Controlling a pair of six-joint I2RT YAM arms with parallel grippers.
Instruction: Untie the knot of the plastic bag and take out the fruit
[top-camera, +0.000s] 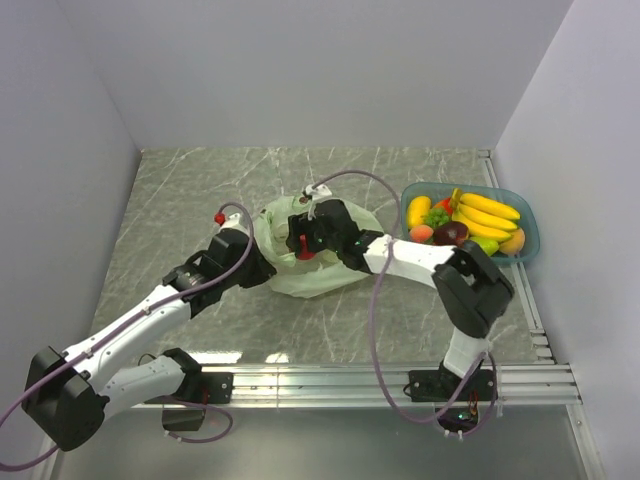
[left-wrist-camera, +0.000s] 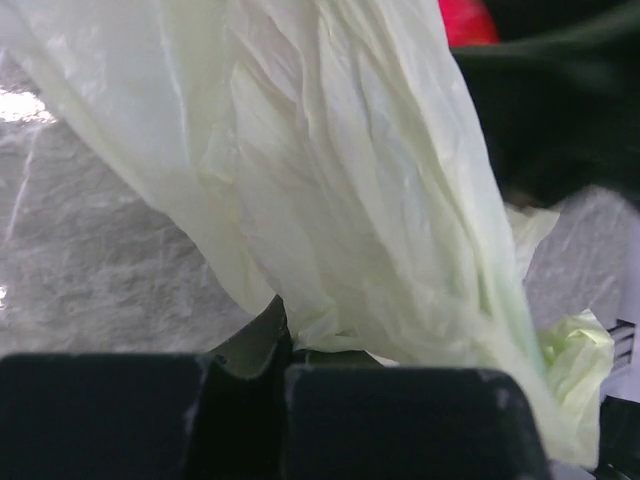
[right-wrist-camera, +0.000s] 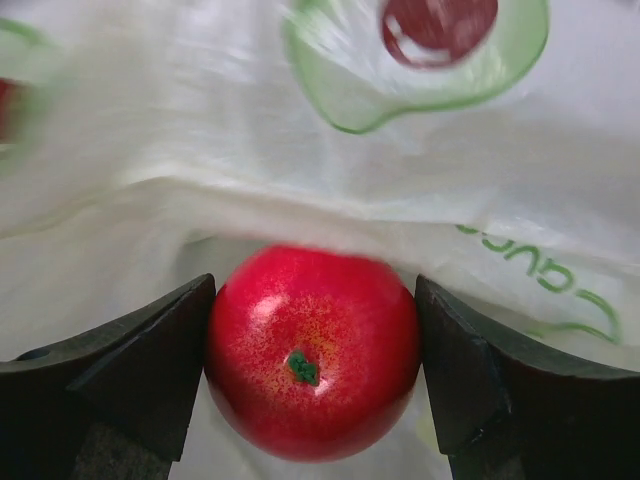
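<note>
Left arm runs from the bottom-left base up and right, low over the worktop (top-camera: 180, 200), wrist at the left edge of the bag (top-camera: 318, 275). Left claw (top-camera: 256, 264) is at the bag's left side. Right arm rises from its base near the rail, elbow bent just below the tray (top-camera: 530, 238), and its forearm reaches left over the bag's top. Right claw (top-camera: 303, 240) points down at the bag's middle, with the apple (top-camera: 304, 249) showing red between its fingers.

The bag lies crumpled mid-worktop between the two claws, well apart from the tray. The tray sits at the right wall and holds bananas (top-camera: 488, 214), a dark fruit (top-camera: 450, 233) and other yellow and orange pieces.

Left wrist view: left claw (left-wrist-camera: 283, 380) has its fingers (left-wrist-camera: 100, 415) pressed together on a fold of the bag (left-wrist-camera: 340, 200). The film rises taut and wrinkled from the pinch, and a small crumpled bunch hangs at lower right. The top view does not show this pinch.

Right wrist view: right claw (right-wrist-camera: 312, 335) is clamped on the apple (right-wrist-camera: 312, 350), with fingers (right-wrist-camera: 140, 365) touching both its sides and the stem end facing the camera. Behind it is the bag (right-wrist-camera: 250, 140), printed with an avocado and green lettering. The top view shows only a red spot here, and it cannot be told whether the apple is inside the bag or above it.
</note>
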